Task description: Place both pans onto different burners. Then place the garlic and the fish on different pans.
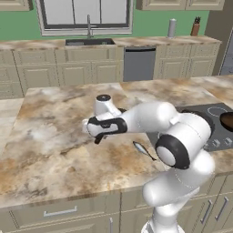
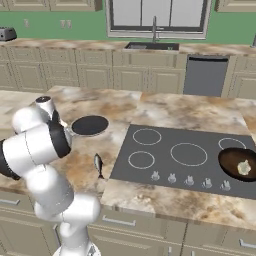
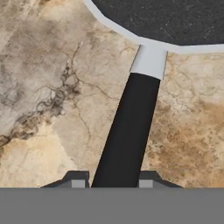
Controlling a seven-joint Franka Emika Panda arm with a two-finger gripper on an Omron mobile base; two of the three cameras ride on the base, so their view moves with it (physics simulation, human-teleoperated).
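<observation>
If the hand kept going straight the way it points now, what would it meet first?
The black pan's handle: in the hand view it runs up between the two fingertips, so the hand is already astride it. Behind it lies the marble counter. Contact can't be judged.

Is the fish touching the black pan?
Apart. In the right base view the fish lies on the counter below the black pan, with bare marble plainly between them.

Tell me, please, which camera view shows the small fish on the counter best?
The right base view shows it best: the fish lies unobstructed on the counter, left of the cooktop. In the left base view the fish is also visible, but the robot's arm crowds it and its tail end is close to the arm.
</observation>
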